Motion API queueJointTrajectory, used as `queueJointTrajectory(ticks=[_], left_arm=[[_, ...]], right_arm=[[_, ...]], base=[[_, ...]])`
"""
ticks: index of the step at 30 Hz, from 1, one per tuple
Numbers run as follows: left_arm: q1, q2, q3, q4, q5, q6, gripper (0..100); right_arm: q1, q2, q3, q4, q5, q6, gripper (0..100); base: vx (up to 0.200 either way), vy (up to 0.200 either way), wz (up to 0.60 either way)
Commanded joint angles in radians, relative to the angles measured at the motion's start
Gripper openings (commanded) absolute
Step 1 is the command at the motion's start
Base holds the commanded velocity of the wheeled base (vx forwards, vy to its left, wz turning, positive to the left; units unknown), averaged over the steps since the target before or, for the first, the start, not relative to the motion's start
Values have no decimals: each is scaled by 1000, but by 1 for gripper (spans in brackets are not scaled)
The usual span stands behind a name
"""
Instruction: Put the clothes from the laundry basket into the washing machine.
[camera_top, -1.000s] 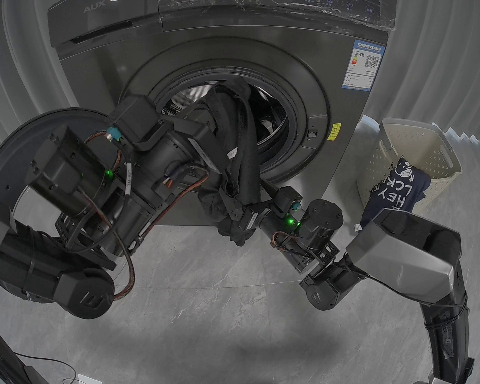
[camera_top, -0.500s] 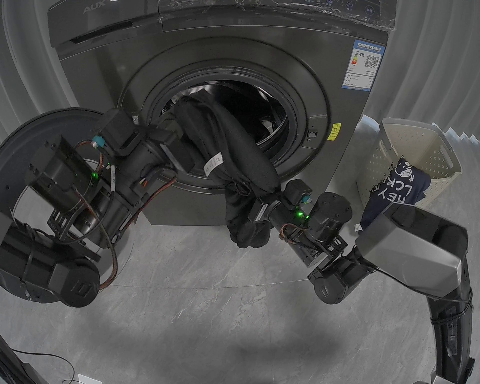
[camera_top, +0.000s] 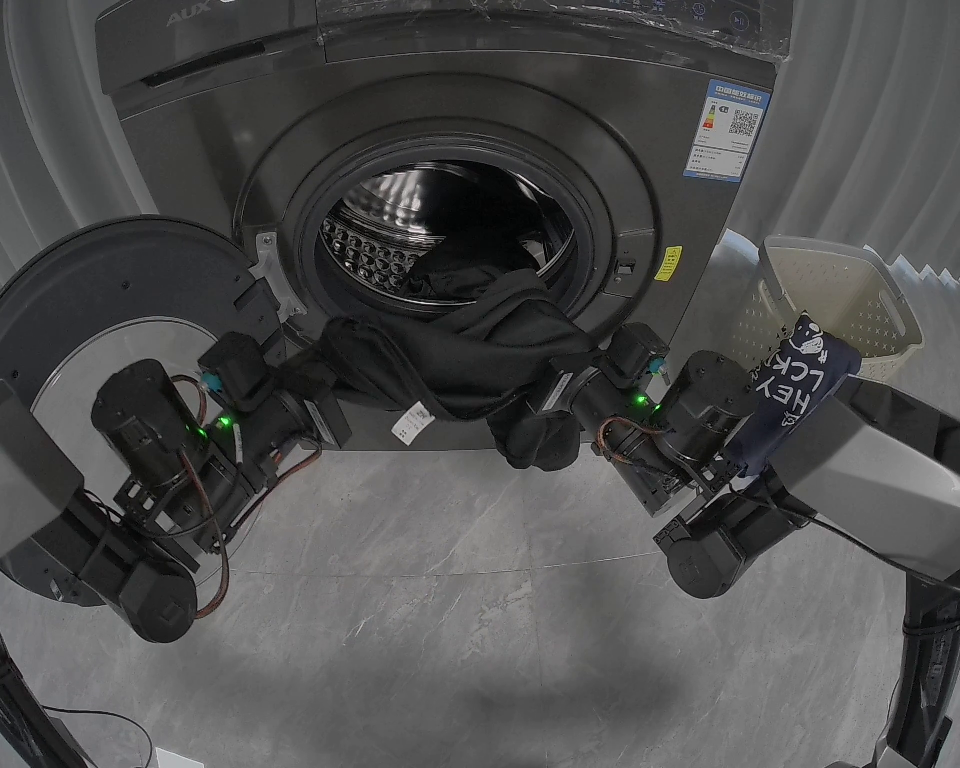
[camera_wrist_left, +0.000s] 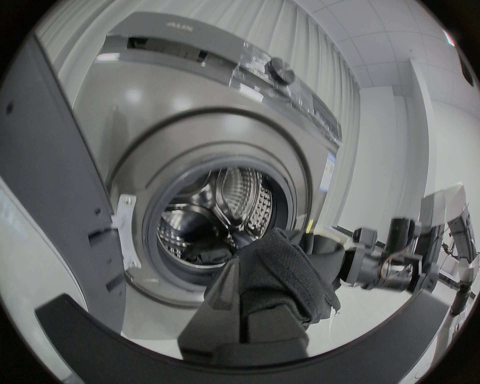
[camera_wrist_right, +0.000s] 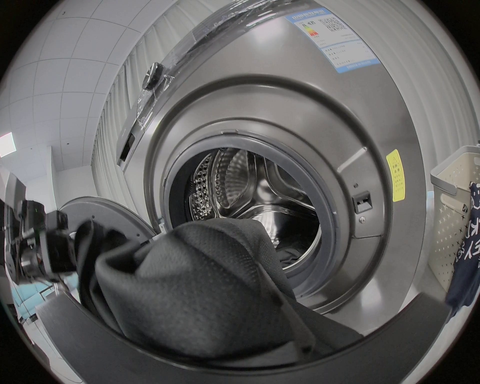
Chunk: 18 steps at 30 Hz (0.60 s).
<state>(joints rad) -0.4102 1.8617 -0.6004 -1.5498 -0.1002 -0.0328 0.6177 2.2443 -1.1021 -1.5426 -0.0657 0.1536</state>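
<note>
Lowering the left arm, we are holding the black garment (camera_top: 450, 350) in front of the washing machine (camera_top: 640, 170) opening, not yet loaded; left gripper (camera_wrist_left: 244, 295) is pinching it, while the right gripper (camera_top: 550, 400) is cloth-covered, so we cannot tell its state.

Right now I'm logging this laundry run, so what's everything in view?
Washer: one, dark grey, straight ahead.
Door: one, dark grey, swung open on the left.
Garment: one, black, held in front of the washer's opening, fully out.
Cloth: dark, inside the washer, count unclear.
Basket: one, cream, right of the washer.
Shirt: one, navy, hung over the basket's front rim.
Left gripper: shut on the garment's left end.
Right gripper: shut on its right end.
</note>
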Motion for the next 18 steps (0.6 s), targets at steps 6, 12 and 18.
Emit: queueJointTrajectory(ticks=[6, 12, 18], left_arm=[[-9, 154, 5, -3, -3, -4, 0], [-9, 223, 13, -3, -13, -3, 0], [-5, 258, 2, -3, -13, 1, 0]], right_arm=[[40, -58, -39, 4, -5, 0, 0], [53, -64, -50, 7, -5, 0, 0], [62, -61, -54, 7, -5, 3, 0]], base=[[0, 0, 0], [0, 0, 0], [0, 0, 0]])
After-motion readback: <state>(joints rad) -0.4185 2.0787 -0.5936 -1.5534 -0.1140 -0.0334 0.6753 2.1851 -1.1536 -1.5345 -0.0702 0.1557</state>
